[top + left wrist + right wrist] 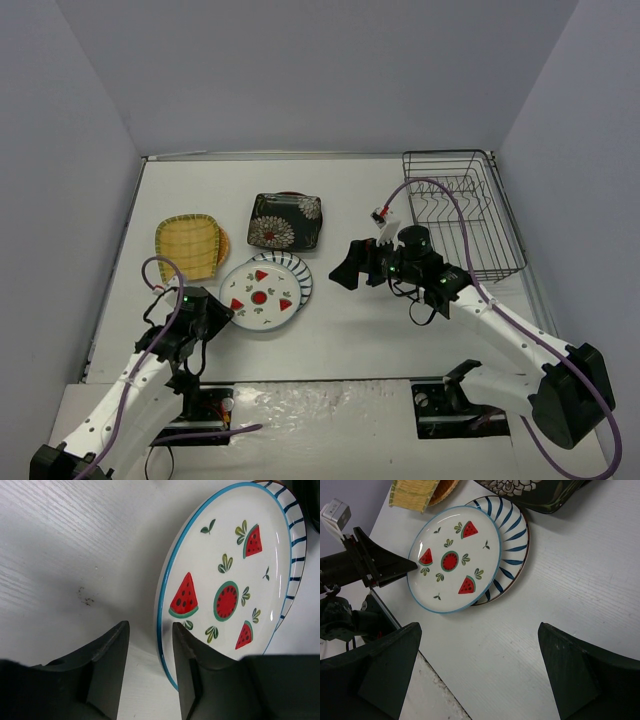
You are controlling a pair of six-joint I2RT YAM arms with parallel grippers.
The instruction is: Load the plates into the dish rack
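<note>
- Top external view: the watermelon plate [261, 296] lies flat on the table [360, 340], left of centre. It overlaps the striped plate [300, 268] beneath it.
- Behind this pair the squarish black floral plate [286, 220] rests on the table. To its left the yellow woven-look plate [188, 246] sits on top of an orange-brown plate [224, 245].
- The dish rack [462, 212] stands at the far right of the table, well apart from all the plates.
- Left wrist view: the left tool [150, 630] is low at the near rim of the watermelon plate, its jaws a little apart. The rim lies in the gap, just beside one finger [187, 665]; the other finger is over bare table.
- Right wrist view: the right tool [480, 645] stands wide open and grips nothing. It is raised above the table between the plates and the dish rack.
</note>
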